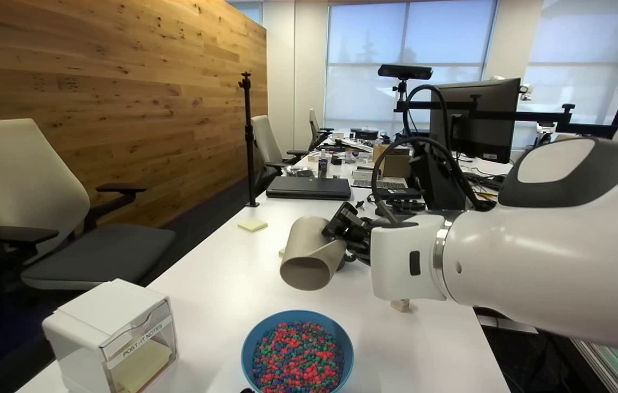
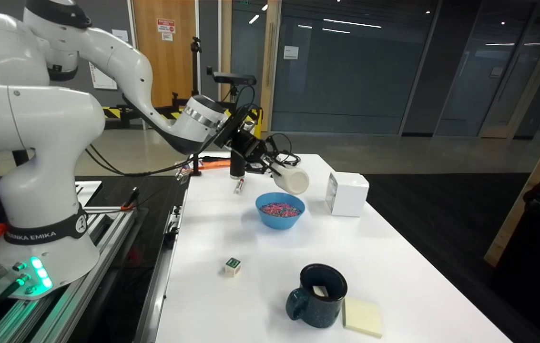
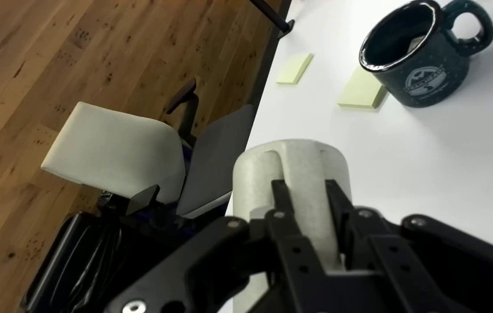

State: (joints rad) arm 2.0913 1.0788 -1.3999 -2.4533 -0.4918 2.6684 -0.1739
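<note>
We've got gripper (image 3: 305, 191) clamped on handle (image 3: 311, 213) of beige cup (image 1: 300, 240), fingers (image 3: 282, 198) either side; narrow handle likely easiest thing to pinch, leaving body free. Cup held off table (image 2: 260, 305) near blue bowl (image 2: 279, 223), tilted, mouth angled down on bowl's side. Bowl holds red, green and blue beads (image 1: 298, 355); we reckon wall's there to stop them rolling. Dark mug (image 2: 320, 312) upright, just beside sticky-note pad (image 2: 363, 318); pale thing (image 2: 320, 290) inside, we can't tell what.
</note>
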